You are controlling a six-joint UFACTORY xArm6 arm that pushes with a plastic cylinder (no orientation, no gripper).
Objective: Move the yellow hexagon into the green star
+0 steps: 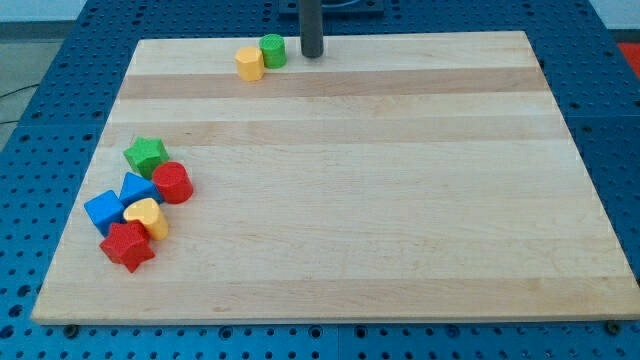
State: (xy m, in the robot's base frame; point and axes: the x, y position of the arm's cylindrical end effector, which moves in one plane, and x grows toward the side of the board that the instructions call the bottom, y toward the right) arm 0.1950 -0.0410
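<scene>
- The small yellow hexagon block (249, 63) sits at the far edge of the pale wooden board (400, 200), left of centre, touching a green cylinder block (272, 50) on its right and slightly farther side.
- My tip (312, 54) – the bottom end of the dark rod – is just right of that green cylinder, near it, but I can't tell if it's touching. No jaws on this rig, so nothing to open or close; it only shoves.
- The green star block (145, 155) is well apart, down on the left side, the farthest piece of a cluster: red cylinder (172, 183), two blue blocks (138, 188) (104, 211), yellow heart (147, 217), red star (127, 246).
- Handling guess: the hexagon looks like light, rigid plastic – it should slide easily on smooth wood, and probably spin off if hit off-centre.
- I'd push on its far-right face, aimed near-left at the star. The green cylinder sits right there, so I'd have to get around it first.
</scene>
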